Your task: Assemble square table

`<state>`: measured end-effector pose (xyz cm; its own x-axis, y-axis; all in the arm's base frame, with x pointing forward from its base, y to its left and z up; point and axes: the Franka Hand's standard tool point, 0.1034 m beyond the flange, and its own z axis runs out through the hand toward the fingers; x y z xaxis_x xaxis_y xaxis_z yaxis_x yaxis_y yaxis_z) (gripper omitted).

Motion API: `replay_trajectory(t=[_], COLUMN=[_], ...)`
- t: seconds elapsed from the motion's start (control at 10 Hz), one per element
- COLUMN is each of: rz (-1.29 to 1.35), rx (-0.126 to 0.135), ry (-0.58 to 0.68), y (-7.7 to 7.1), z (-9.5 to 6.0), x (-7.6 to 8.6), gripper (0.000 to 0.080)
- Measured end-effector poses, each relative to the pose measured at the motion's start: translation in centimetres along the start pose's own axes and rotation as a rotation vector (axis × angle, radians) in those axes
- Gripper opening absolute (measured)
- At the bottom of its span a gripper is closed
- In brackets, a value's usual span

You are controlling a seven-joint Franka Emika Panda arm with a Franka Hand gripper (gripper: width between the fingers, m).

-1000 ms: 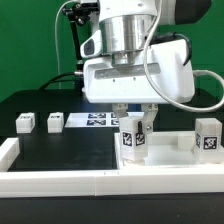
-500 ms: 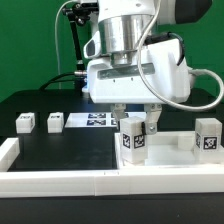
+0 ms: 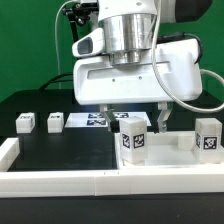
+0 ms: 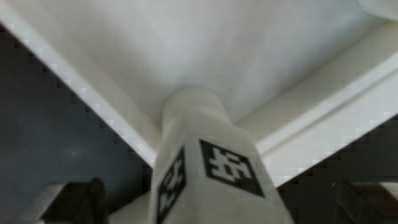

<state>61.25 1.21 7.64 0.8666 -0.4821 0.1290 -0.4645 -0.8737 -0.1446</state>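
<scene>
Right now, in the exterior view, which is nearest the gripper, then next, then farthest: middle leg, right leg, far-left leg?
1. Middle leg: upright, between the gripper fingers.
2. Right leg: upright, on the exterior view's right.
3. Far-left leg: at the exterior view's far left.

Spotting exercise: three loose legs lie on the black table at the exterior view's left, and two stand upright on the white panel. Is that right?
No: the exterior view shows two loose legs there, not three; two upright legs stand on the white panel.
</scene>
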Motion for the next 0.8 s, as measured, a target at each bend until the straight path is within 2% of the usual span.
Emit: replay_trajectory(t=[0.6,0.8], rz=[-0.515,-0.670], rx=[-0.015,-0.028], ry=[-0.019,-0.017], y=[-0.17,-0.12], z=[-0.13,-0.02], x=[0.08,-0.05], gripper=[0.0648,0.0648])
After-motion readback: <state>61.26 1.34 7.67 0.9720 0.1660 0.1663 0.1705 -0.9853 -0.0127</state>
